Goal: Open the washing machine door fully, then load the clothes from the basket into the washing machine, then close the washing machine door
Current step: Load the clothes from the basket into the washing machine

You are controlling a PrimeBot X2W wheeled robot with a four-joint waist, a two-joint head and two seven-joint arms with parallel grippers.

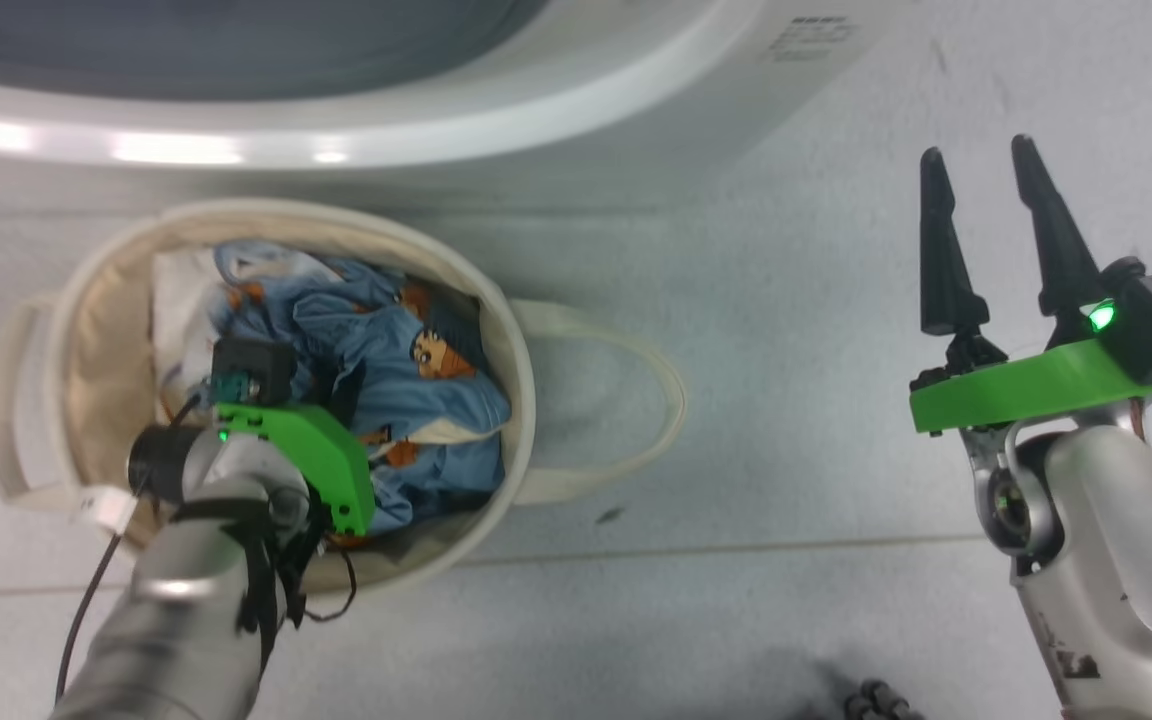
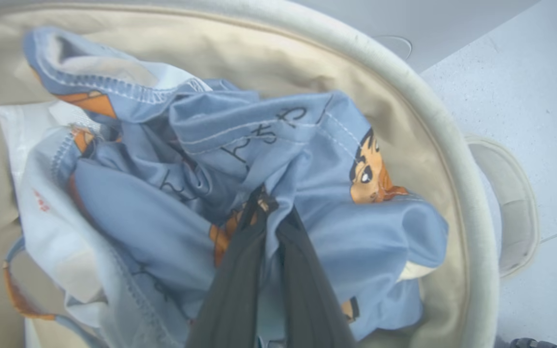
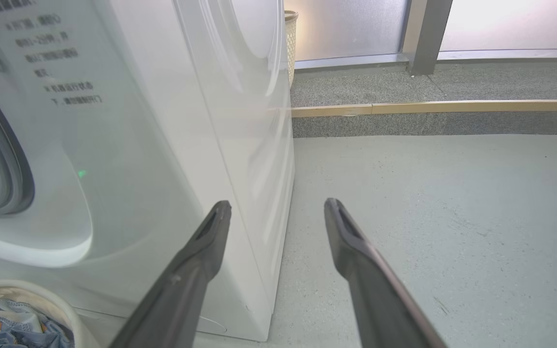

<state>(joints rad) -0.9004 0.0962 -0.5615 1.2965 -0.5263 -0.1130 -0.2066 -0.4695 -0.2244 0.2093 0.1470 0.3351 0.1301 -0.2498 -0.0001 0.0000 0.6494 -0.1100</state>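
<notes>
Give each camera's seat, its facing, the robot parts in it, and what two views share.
Head view: on the head, facing down at the basket of clothes before the washing machine; left forearm and open right hand show.
Left wrist view: on the left wrist, facing down into the basket; left hand pinches the clothes.
Right wrist view: on the right wrist, facing level past the washing machine's corner; its spread fingers show.
Shared: all three show the basket and clothes.

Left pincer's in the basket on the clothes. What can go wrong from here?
1. The left pincer pinches just a small fold of the tangled clothes; it may slip on lifting, or drag the whole bundle.
2. Trailing cloth could catch the basket rim and tip it.
</notes>
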